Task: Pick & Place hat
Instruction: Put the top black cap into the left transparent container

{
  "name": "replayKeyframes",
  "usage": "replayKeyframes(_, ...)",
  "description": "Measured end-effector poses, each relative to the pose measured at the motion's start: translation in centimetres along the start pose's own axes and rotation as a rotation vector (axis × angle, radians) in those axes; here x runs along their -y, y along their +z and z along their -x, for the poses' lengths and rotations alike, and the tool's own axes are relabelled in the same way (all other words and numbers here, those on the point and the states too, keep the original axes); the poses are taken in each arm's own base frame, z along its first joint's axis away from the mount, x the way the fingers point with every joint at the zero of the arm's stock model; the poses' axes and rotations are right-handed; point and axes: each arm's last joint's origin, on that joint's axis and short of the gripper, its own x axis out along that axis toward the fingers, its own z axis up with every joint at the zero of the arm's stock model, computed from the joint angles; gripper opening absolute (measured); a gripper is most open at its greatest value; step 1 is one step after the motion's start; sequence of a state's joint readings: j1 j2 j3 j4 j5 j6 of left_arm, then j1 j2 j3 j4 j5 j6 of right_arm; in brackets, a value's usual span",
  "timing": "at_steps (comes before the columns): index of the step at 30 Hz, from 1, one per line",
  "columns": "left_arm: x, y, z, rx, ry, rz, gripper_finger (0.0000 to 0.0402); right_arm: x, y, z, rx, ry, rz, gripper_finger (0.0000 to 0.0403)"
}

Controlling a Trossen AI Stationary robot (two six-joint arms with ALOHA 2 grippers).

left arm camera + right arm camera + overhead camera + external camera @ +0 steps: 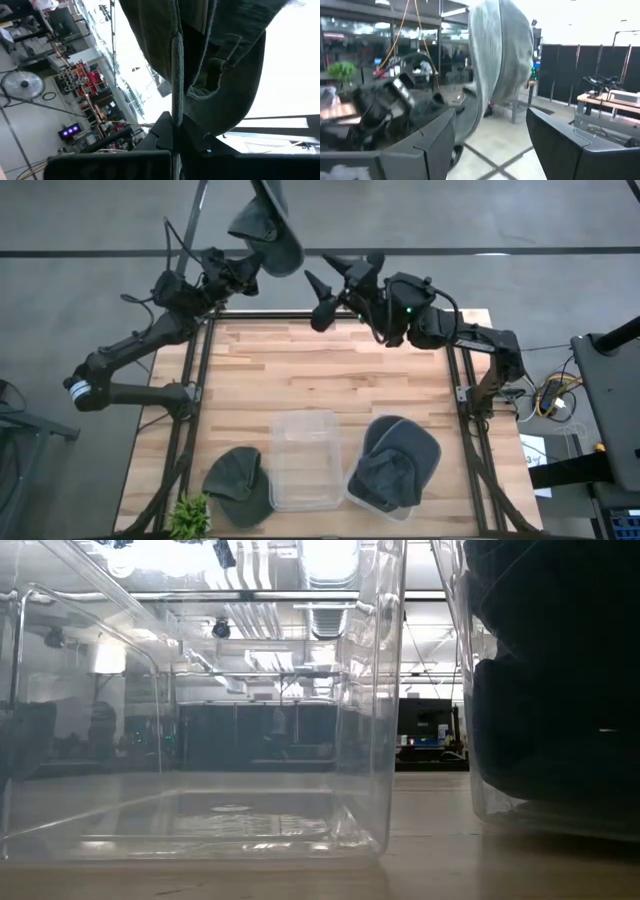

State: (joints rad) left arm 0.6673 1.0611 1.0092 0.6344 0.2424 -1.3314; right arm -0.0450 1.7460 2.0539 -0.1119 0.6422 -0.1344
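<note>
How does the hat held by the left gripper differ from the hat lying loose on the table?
The held hat hangs in the air beyond the table's far edge, clamped by the left gripper; the loose hat lies flat on the table beside the empty clear bin. Both look dark grey-green.

You have a wooden table (300,380) filling the middle of the high view. At its lower left corner sits a small green plant (188,515). At the far right edge stands dark equipment (605,410) with cables (552,395) beside it.
</note>
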Motion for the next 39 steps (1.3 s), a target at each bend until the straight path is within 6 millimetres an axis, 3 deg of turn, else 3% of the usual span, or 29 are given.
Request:
replayKeyframes(5, 0.2, -0.4, -0.1, 0.017, -0.003, -0.012, 0.0006, 0.7, -0.4, -1.1, 0.007, 0.088, -0.046, 0.0235)
replayKeyframes(14, -0.3, -0.8, -0.4, 0.028, 0.015, -0.009, 0.0005, 2.0, -0.6, -1.9, 0.008, 0.053, -0.087, 0.0219)
replayKeyframes(22, -0.8, -1.6, -0.8, -0.007, 0.024, 0.015, 0.0005, 2.8, -1.4, -3.0, -0.017, 0.112, -0.170, 0.0147)
replayKeyframes(28, -0.6, -1.6, -0.8, -0.021, 0.007, -0.003, 0.0012, 3.0, -1.0, -2.7, -0.025, 0.205, -0.176, 0.0030)
replayKeyframes(39, -0.8, -1.8, -0.9, -0.077, 0.007, -0.053, 0.0022, 3.2, -1.0, -2.5, -0.046, 0.213, -0.158, 0.0011)
